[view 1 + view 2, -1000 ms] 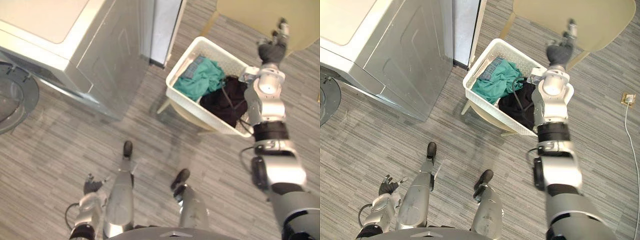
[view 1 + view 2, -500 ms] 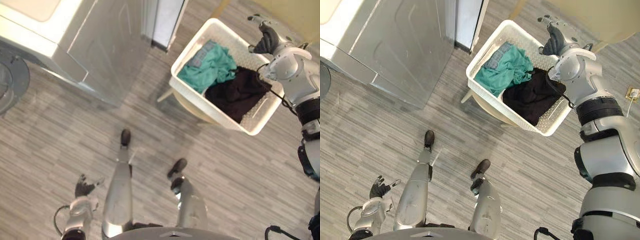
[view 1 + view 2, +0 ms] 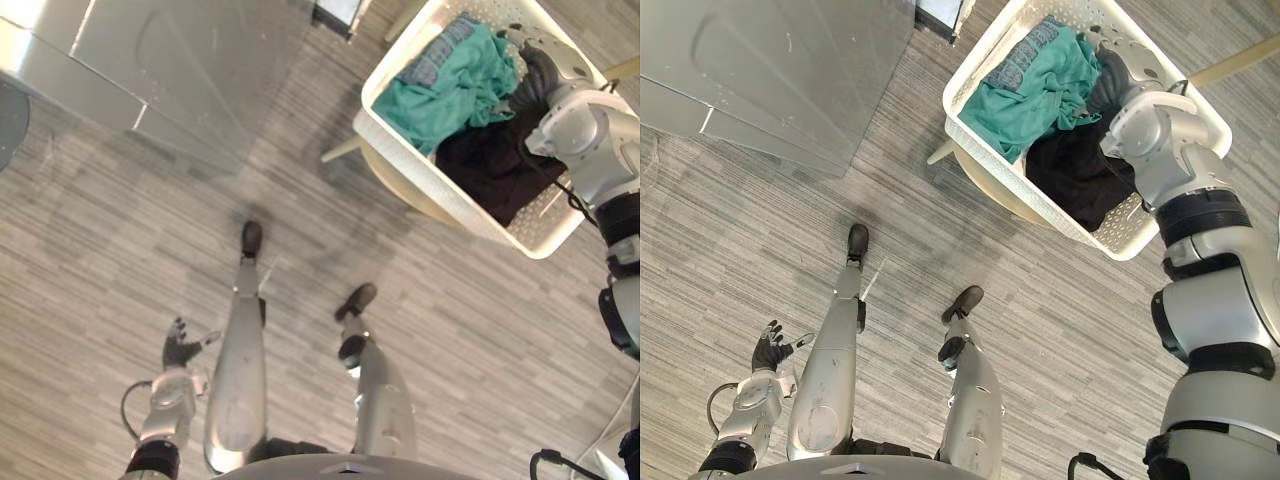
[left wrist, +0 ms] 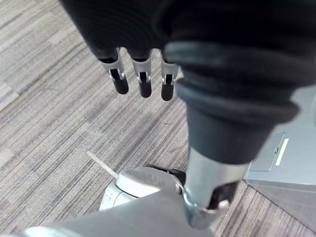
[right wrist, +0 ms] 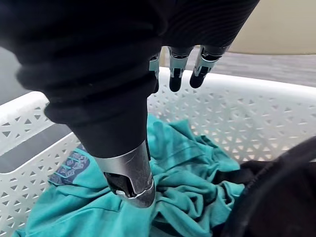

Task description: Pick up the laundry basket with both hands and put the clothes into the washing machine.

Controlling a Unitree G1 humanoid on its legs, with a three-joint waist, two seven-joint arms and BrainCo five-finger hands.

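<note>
A white perforated plastic laundry basket (image 3: 438, 188) is seen resting on a cream round-seated stool (image 3: 398, 196), at the robot's front right, not lifted. Inside it, a crumpled teal garment (image 3: 448, 92) is piled at the end nearer the washing machine, with a grey-blue patterned cloth (image 3: 1025, 60) tucked against the wall beside it. A black garment (image 3: 495, 165) is bunched at the other end, touching the teal one.

The right hand (image 3: 1110, 78) is held inside the basket's outline, above the clothes where teal meets black. In the right wrist view its fingers (image 5: 176, 74) are seen straight and loosely side by side, pointed at the basket's far inner wall, with the thumb apart over the teal garment; nothing is grasped. Contact with the cloth cannot be told.

The left hand (image 3: 180, 348) is hung low at the robot's left side, well apart from the basket, over the grey striped wood-look floor (image 3: 110, 250). Its fingers (image 4: 143, 84) are straight and relaxed, slightly spread, empty.

The silver-grey metal side panel of the washing machine (image 3: 770, 70) is seen at the front left, apart from the basket across a strip of floor.
</note>
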